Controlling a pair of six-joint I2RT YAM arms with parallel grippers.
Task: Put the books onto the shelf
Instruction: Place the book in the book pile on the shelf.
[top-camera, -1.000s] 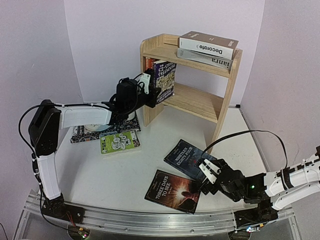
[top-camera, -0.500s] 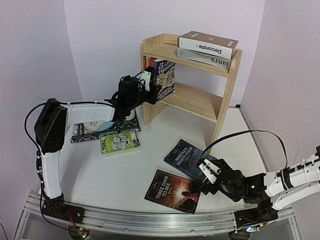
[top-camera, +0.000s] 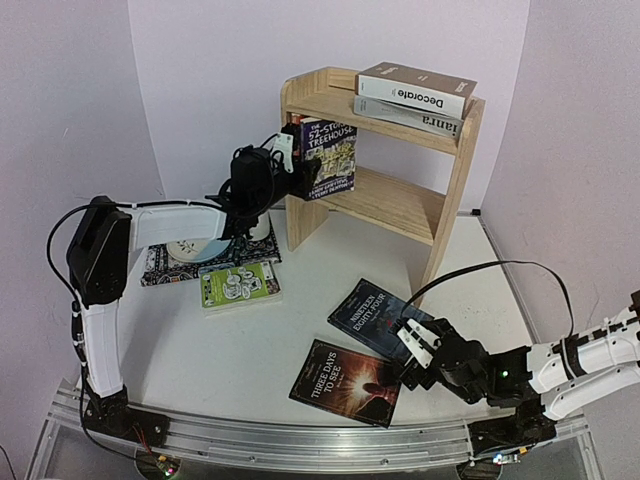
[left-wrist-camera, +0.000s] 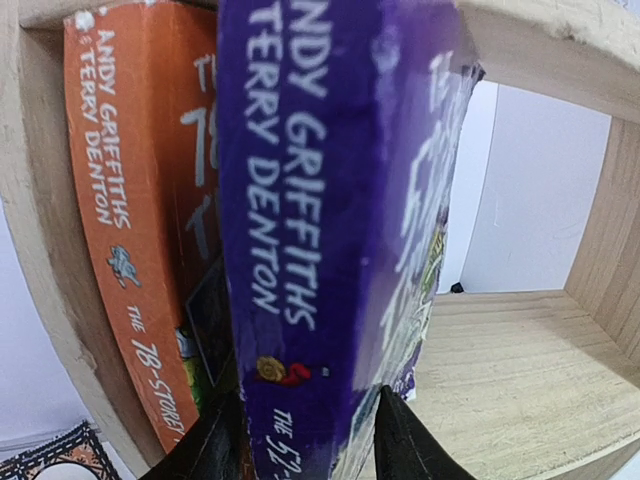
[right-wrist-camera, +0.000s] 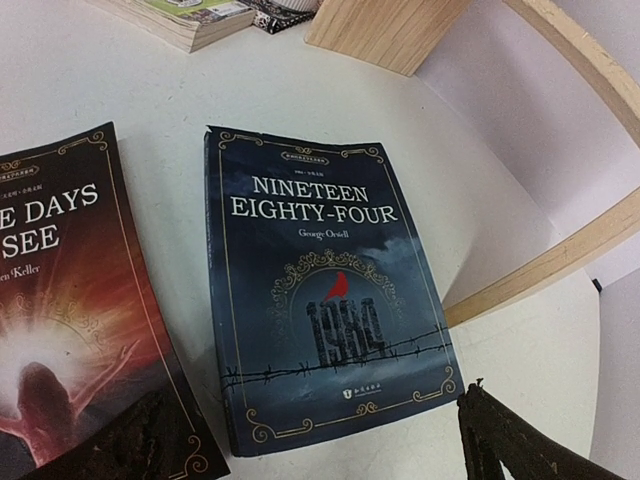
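The purple book (top-camera: 328, 155) (left-wrist-camera: 320, 200) stands upright on the lower tier of the pine shelf (top-camera: 395, 205), next to the orange book (left-wrist-camera: 130, 250). My left gripper (top-camera: 298, 170) (left-wrist-camera: 310, 395) has a finger on each side of the purple spine; I cannot see whether they press it. "Decorate" (top-camera: 415, 88) lies on "ianra" (top-camera: 410, 115) on the top tier. My right gripper (top-camera: 415, 345) (right-wrist-camera: 320, 440) hangs open just above the near edge of "Nineteen Eighty-Four" (top-camera: 370, 312) (right-wrist-camera: 320, 280). Flat on the table lie "Three Days to See" (top-camera: 345, 382) (right-wrist-camera: 60, 330) and the green book (top-camera: 238, 284).
A patterned placemat (top-camera: 160, 268) with a white dish (top-camera: 190, 250) lies left of the shelf, under my left arm. The shelf's right side panel (top-camera: 445, 215) stands just behind "Nineteen Eighty-Four". A black cable (top-camera: 500, 268) arcs over the right arm.
The left gripper has risen and turned at the shelf, so the purple book now stands straighter with its cover facing out. The right arm has not moved.
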